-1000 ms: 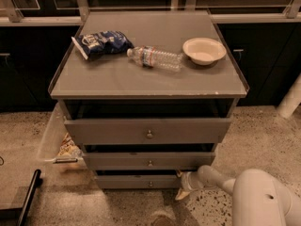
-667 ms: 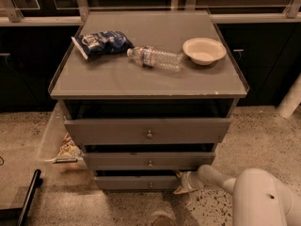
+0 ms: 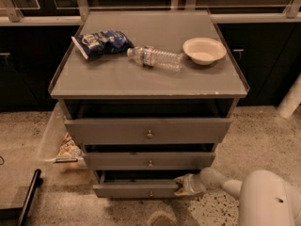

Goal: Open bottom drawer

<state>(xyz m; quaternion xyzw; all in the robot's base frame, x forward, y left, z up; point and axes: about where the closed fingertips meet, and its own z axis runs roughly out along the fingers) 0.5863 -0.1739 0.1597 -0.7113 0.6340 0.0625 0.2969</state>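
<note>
The grey cabinet has three drawers. The bottom drawer [image 3: 134, 190] is the narrowest, with a small round knob [image 3: 150, 193] at its centre, and it stands pulled out a little, with a dark gap above its front. My gripper [image 3: 181, 185] comes in from the lower right on a white arm [image 3: 263, 199] and sits at the right end of the bottom drawer's front, against its top edge.
The mid drawer [image 3: 149, 161] and the wide top drawer [image 3: 148, 131] also stand slightly out. On the cabinet top lie a blue chip bag [image 3: 101, 42], a plastic bottle [image 3: 155, 58] and a white bowl [image 3: 204, 50]. A clear bin [image 3: 59, 142] stands at the left. Dark cabinets stand behind.
The gripper is still at the bottom drawer's right end. The bottom drawer front has come out a little further.
</note>
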